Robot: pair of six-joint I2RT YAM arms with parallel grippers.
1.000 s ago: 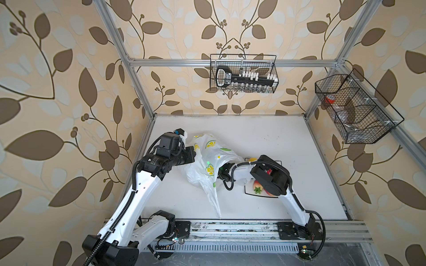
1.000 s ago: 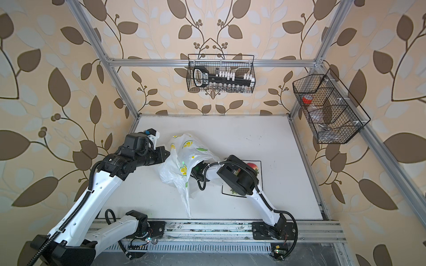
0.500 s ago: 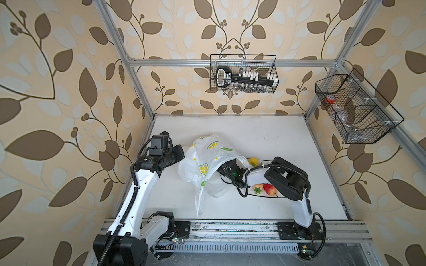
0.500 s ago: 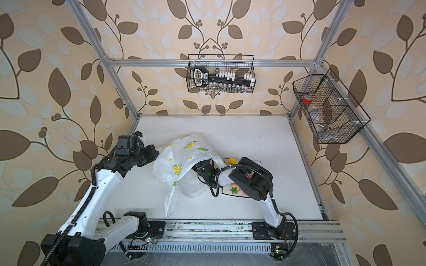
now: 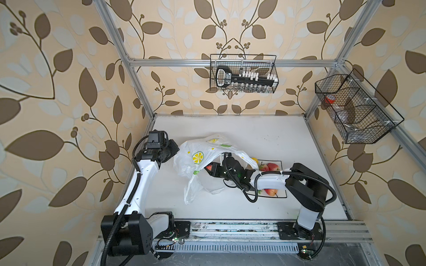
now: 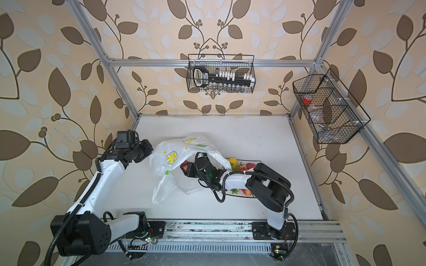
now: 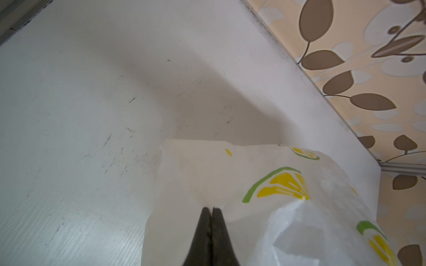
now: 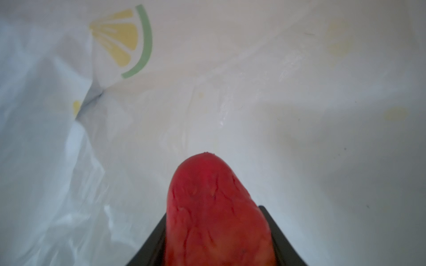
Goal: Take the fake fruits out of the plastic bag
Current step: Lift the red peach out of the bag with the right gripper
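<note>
Red, dimpled and waxy, the strawberry (image 8: pixel 216 211) sits clamped between the half-parted jaws of my right gripper (image 5: pixel 210 170), just inside the mouth of the plastic bag (image 5: pixel 202 159), under its lifted arch. My left gripper (image 7: pixel 211 213) is pinched fully shut on the bag's thin, crinkly film at the side away from the mouth, holding it up. Glossy apples (image 5: pixel 273 166) and a yellow lemon (image 5: pixel 254 159) already lie on the black-rimmed plate (image 5: pixel 281 194) just beside the bag's mouth. I judge the job nearly done: this berry must come out, and the translucent folds ahead show no other fruit, though some are hidden.
</note>
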